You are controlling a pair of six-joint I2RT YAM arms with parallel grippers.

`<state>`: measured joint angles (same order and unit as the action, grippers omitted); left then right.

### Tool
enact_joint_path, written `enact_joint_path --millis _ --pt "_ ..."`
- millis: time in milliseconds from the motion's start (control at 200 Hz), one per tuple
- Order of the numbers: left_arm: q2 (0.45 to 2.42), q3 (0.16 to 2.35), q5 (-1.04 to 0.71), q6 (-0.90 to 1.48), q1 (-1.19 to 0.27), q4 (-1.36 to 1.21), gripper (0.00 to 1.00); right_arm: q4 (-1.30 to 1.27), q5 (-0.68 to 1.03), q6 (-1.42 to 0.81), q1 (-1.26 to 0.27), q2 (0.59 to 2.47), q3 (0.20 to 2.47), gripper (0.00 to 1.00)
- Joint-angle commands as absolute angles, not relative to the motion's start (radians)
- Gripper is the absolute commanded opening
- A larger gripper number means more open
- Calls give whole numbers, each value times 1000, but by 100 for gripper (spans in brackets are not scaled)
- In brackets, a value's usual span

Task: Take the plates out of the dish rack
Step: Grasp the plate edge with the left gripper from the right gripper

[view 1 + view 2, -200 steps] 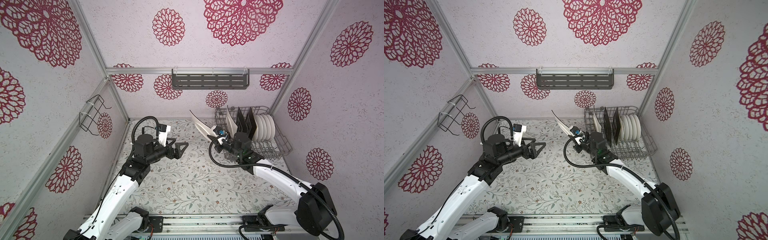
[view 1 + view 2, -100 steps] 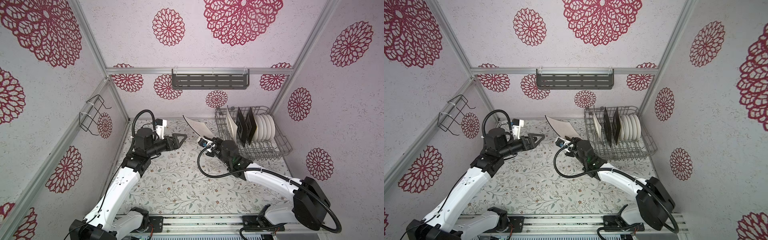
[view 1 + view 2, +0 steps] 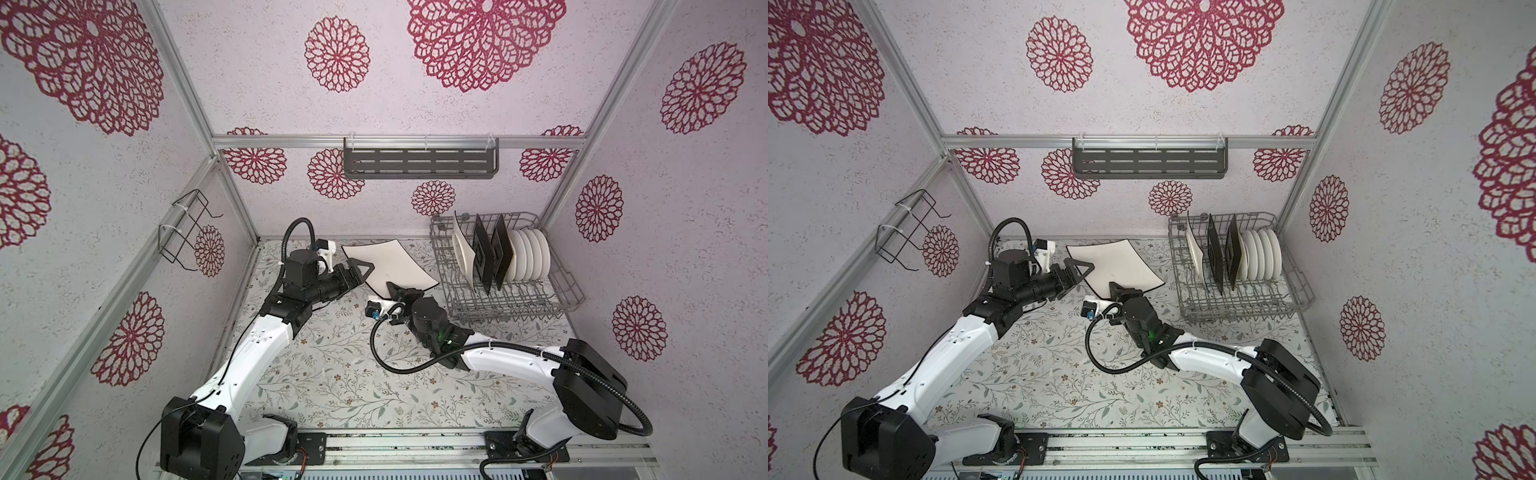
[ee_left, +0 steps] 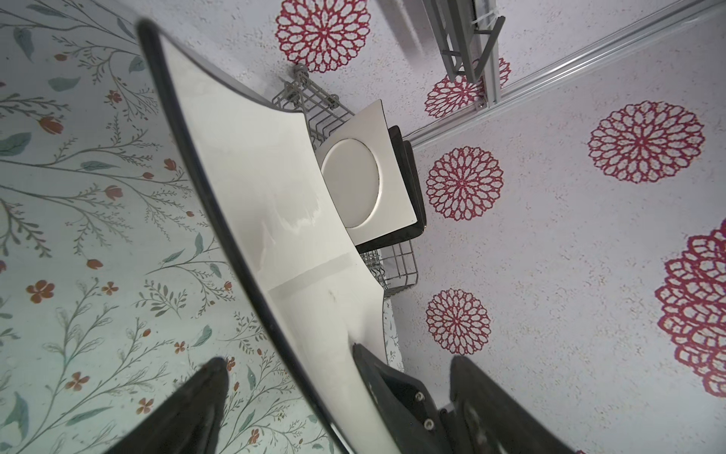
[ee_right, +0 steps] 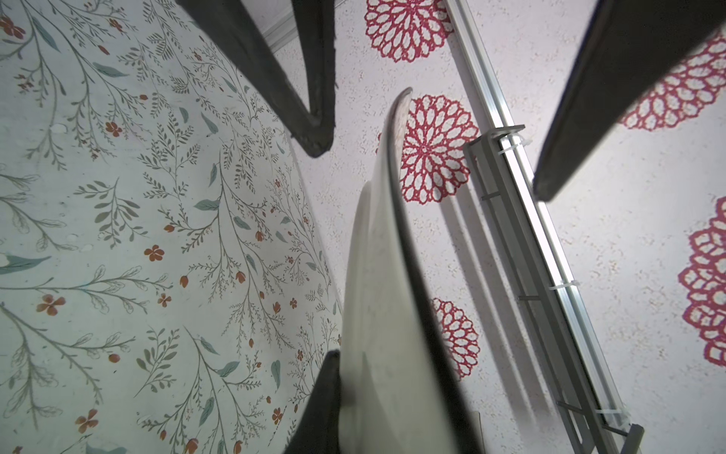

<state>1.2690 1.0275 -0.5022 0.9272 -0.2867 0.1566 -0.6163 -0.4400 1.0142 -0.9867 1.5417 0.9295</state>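
The cream rectangular plate with its thin dark edge is held out of the dish rack. It is tilted, face upward, over the back part of the table, near the back edge and just left of the rack. Its near edge is clamped by the right gripper. In the right wrist view one finger is seen pressed against the plate's pale side, while the other is hidden behind the plate.

The plate's left edge is bracketed by the left gripper, whose fingers are spread wide apart, one on each side of that edge. Whether either finger touches the plate cannot be told.

The rack is set at the back right corner of the table. In it are stood upright, from its left end toward its right, a second cream plate, two black square plates and a close row of round white plates.

A dark slotted shelf is fixed to the back wall, and a black wire holder is hung on the left wall.
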Motion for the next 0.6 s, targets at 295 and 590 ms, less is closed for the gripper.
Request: enact_joint_path --millis 295,590 --pt "1323 1005 -503 1007 -281 62 85 -961 -559 1156 -1055 1569 1051 0" --pt "1360 1011 -516 984 -281 71 58 -976 -600 1167 -1064 1634 1094 0"
